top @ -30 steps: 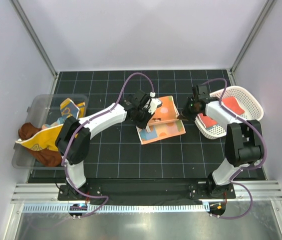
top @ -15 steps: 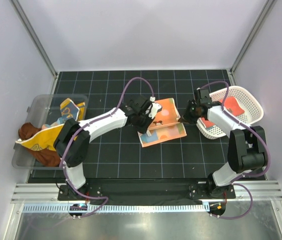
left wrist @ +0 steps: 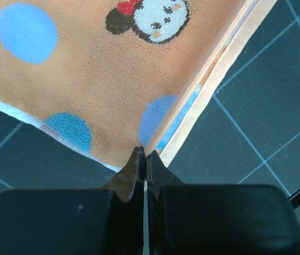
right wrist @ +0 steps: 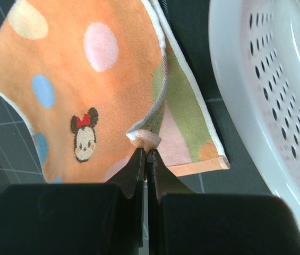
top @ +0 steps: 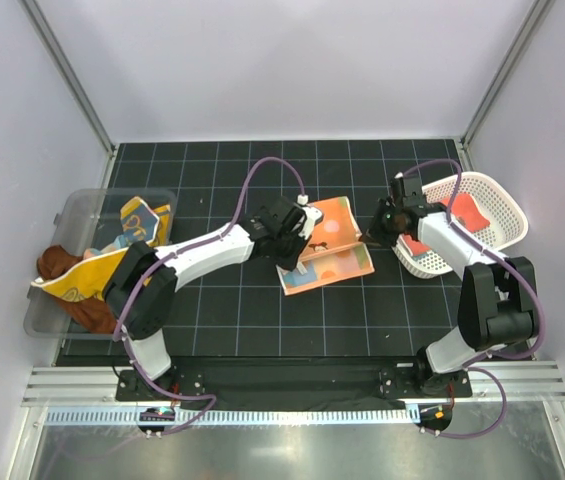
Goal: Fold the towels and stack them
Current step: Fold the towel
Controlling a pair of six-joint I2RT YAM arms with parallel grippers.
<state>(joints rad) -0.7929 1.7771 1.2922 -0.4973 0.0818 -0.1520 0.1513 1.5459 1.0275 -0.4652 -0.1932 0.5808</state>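
The orange polka-dot towel (top: 324,243) is lying folded between the clear bin (top: 90,204) and the white basket (top: 492,182), two corners of its top layer standing raised; a red-orange towel (top: 467,213) is resting in the basket, other towels (top: 87,275) lying heaped in the bin

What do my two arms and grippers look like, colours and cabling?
The left arm and right arm are white tubes with chunky black joints; a purple cable loops along each. The left gripper and right gripper are matte black with thin tapered fingers.

The white basket (top: 507,215) stands close beside the right end effector (top: 370,236), while the desk (top: 362,320) nearer the bases lies open.
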